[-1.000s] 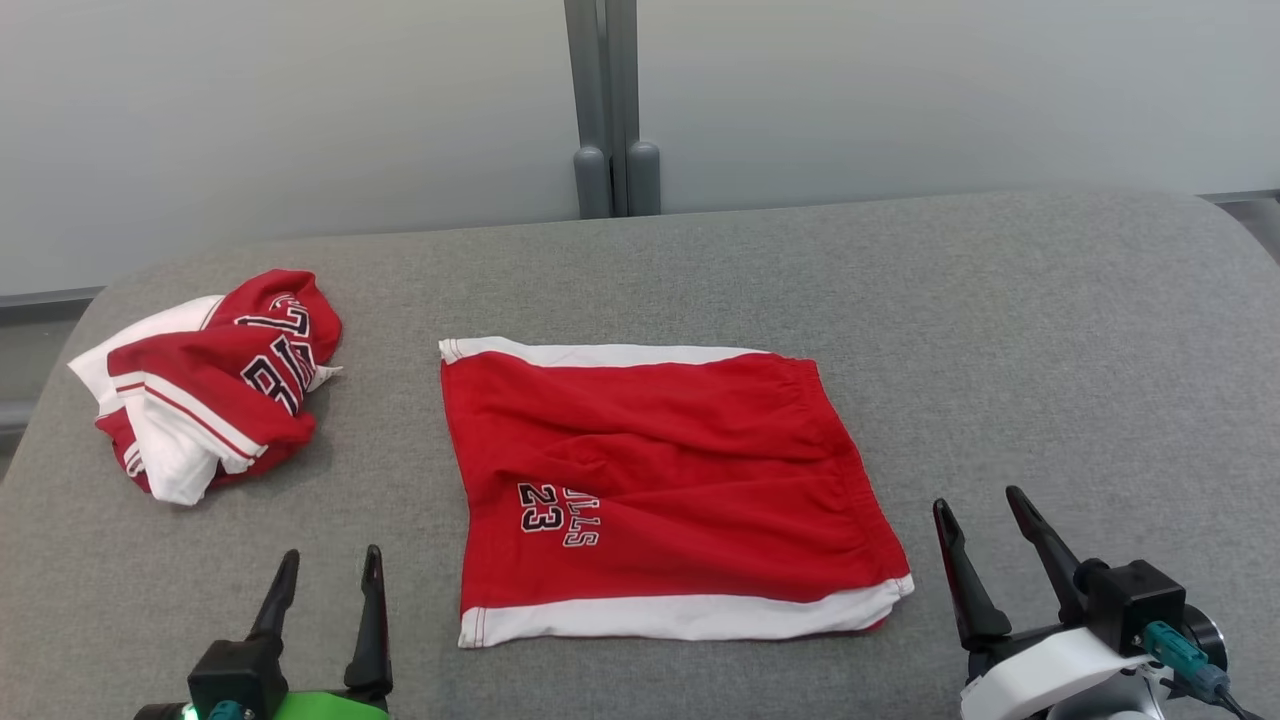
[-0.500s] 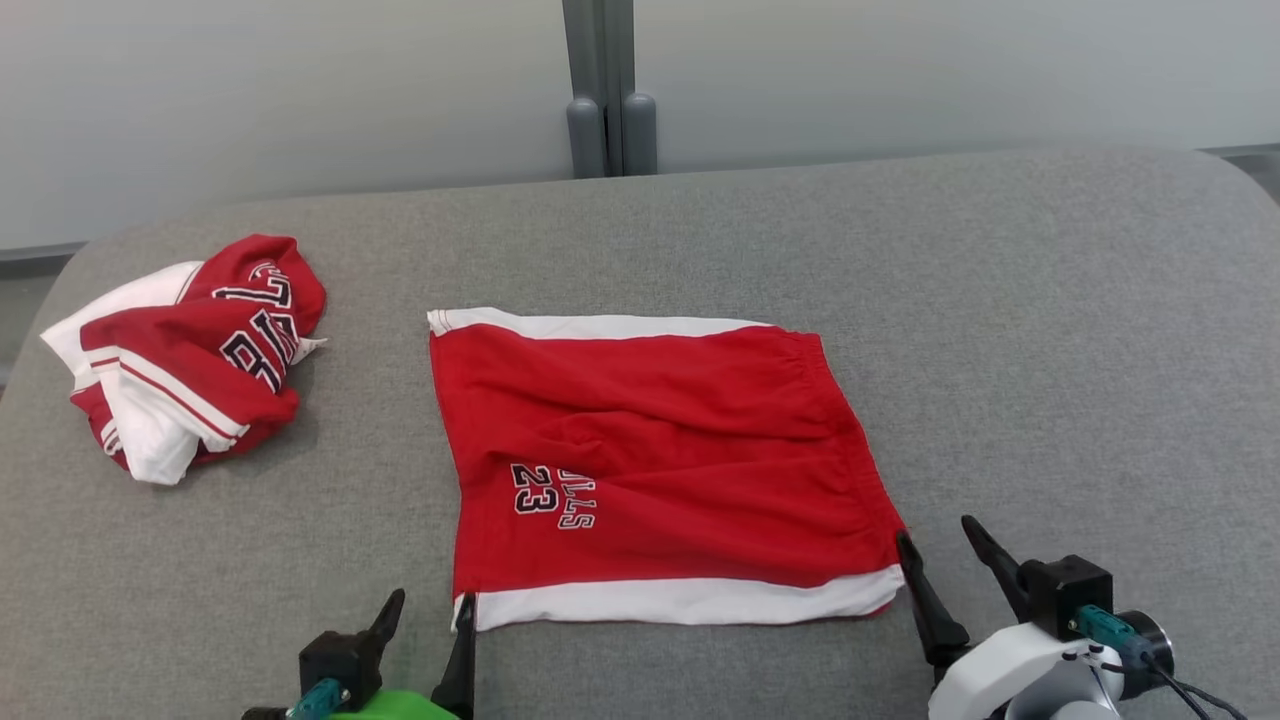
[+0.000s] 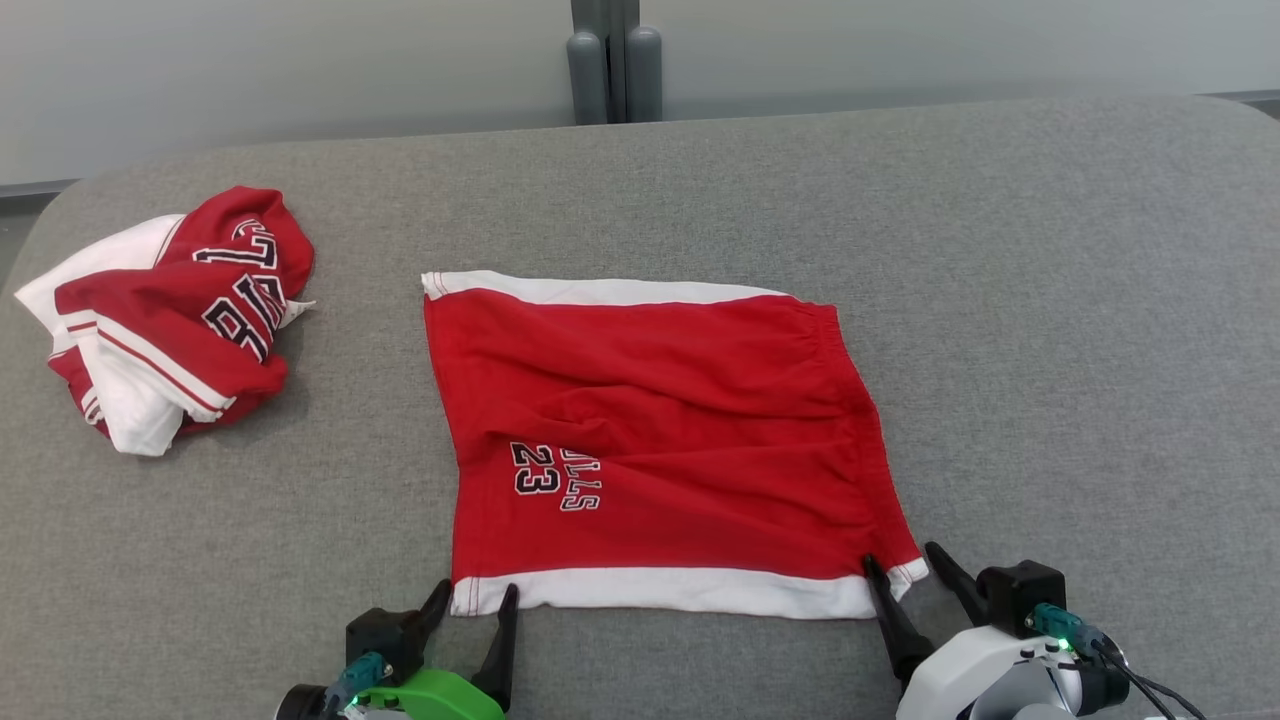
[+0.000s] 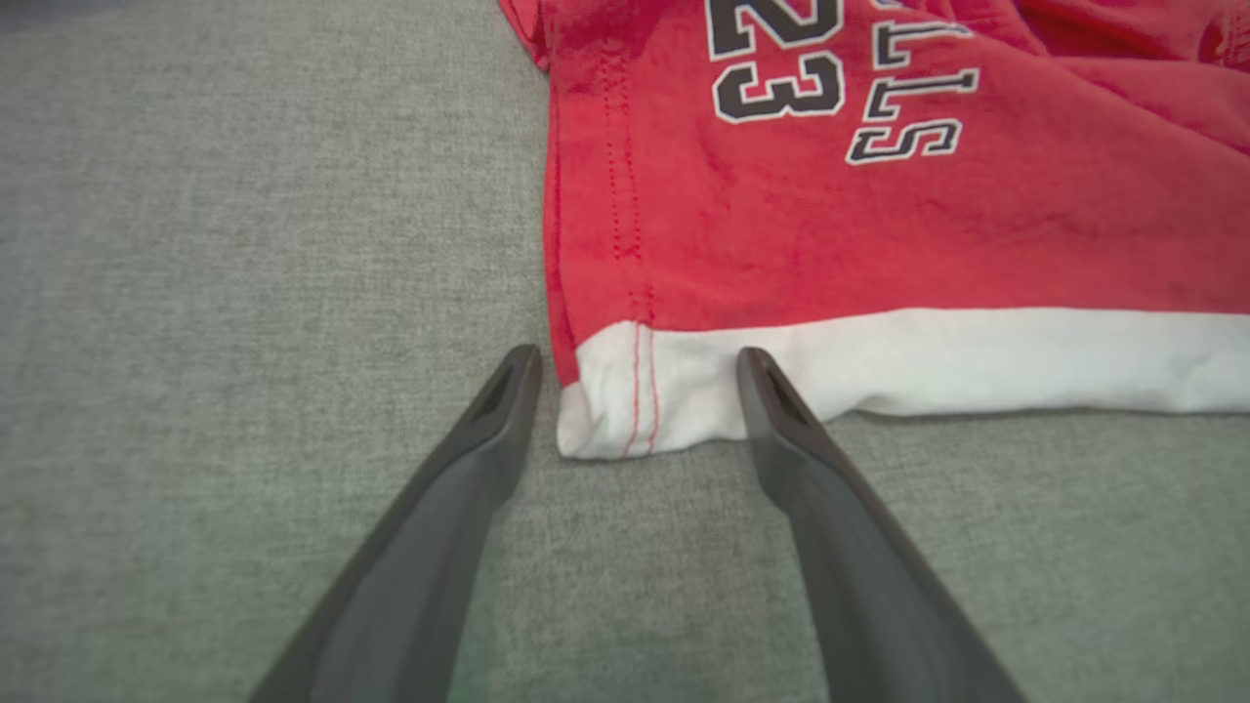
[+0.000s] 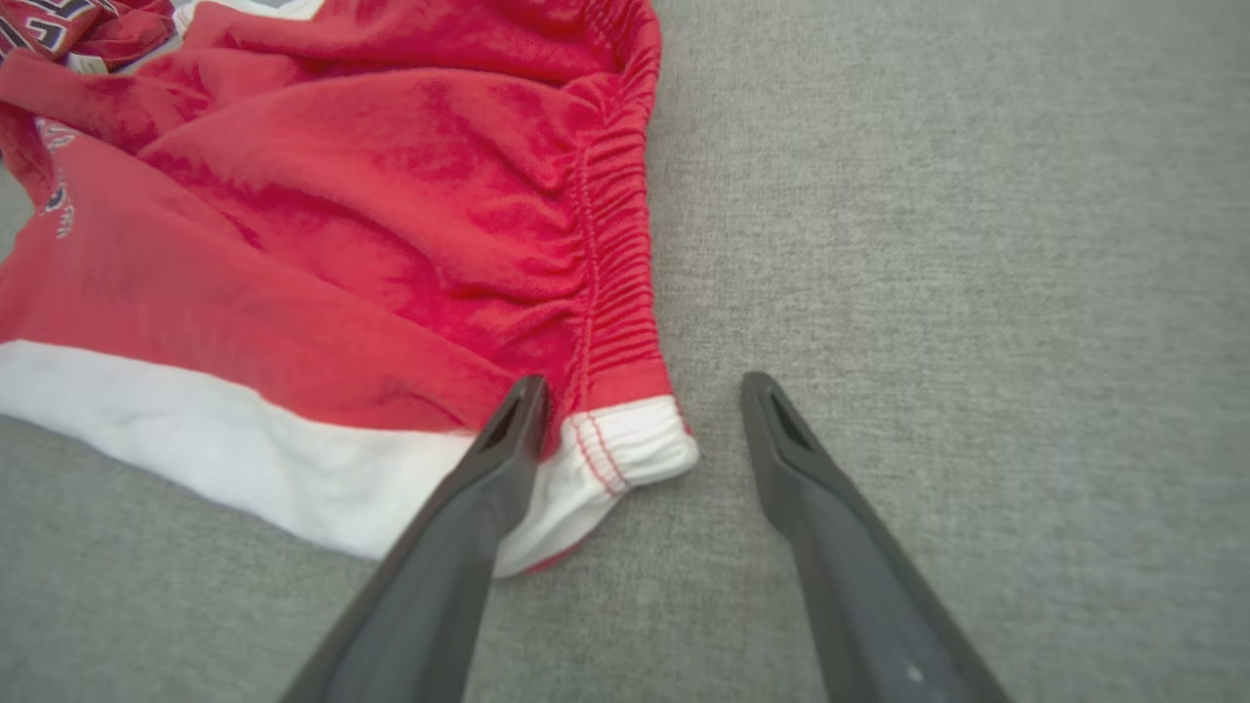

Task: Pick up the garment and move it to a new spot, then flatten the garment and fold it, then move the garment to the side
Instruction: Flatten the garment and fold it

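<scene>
The garment (image 3: 660, 440), red shorts with white side bands and a "23" print, lies folded flat on the grey surface. My left gripper (image 3: 476, 594) stands open astride the near-left white corner (image 4: 625, 410); one finger sits off the cloth, the other over the white band. My right gripper (image 3: 902, 562) is open around the near-right corner (image 5: 635, 444) by the gathered waistband, its inner finger lying over the white band. Neither grips the cloth.
A second red and white garment (image 3: 165, 315) lies crumpled at the far left of the grey padded surface (image 3: 1050, 300). A grey post (image 3: 612, 55) stands behind the far edge. Bare surface stretches to the right of the shorts.
The camera has tilted down, shifting the scene. Both grippers have moved inward and down to the shorts' near corners, now straddling them, still open.
</scene>
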### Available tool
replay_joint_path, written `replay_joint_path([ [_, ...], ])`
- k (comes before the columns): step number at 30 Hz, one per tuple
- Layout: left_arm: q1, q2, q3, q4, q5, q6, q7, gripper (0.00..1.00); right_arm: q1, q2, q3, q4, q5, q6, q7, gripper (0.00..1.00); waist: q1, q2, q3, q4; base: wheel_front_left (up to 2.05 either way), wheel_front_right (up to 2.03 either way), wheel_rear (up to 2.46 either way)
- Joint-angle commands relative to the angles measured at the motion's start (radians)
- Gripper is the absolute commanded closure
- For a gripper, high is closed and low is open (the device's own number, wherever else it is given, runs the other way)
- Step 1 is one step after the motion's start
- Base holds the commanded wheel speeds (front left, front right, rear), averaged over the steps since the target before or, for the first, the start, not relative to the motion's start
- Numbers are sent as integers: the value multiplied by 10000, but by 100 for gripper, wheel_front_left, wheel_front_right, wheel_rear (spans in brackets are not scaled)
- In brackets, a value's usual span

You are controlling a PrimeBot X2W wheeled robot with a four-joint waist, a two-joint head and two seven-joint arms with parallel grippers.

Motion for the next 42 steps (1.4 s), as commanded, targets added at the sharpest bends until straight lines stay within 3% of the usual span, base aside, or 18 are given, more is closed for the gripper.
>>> replay_joint_path([
  [1,57,30,-186,193,-117,51,82,62,118,58,85,103,256,-14,-15,57,0,-1,1,52,0,0,0],
  [2,64,20,-260,178,-185,34,82,83,155,63,113,90,312,-13,-5,72,0,-1,-10,66,0,0,0],
  [3,84,20,-343,111,-281,31,81,100,224,69,168,57,399,-13,-5,100,0,-1,-28,79,0,0,0],
  [9,48,31,-380,-686,-526,156,39,100,151,-54,15,-773,626,-14,-16,100,0,-1,-85,55,0,0,0],
  [14,-641,43,-82,-1668,-85,163,36,100,-382,-234,-230,-1695,740,-14,-18,100,0,-1,20,8,0,0,0],
  [21,-2826,541,-5,-2261,504,-3,38,100,-2411,-686,110,-2161,1335,-14,-18,100,0,-1,449,-287,0,0,0],
  [28,-6696,1045,-599,-1463,63,-89,463,100,-6169,-1039,790,-879,2663,-14,24,100,0,-1,1339,-735,0,0,0],
  [36,-11220,1182,-1288,-230,-1414,-90,899,100,-10499,-1343,1073,787,4500,-13,463,100,0,-1,2338,-952,0,0,0],
  [42,-13379,1118,-1572,960,-2054,-91,628,100,-12542,-1341,1475,1768,5247,-14,556,100,0,-1,2715,-1048,0,0,0],
])
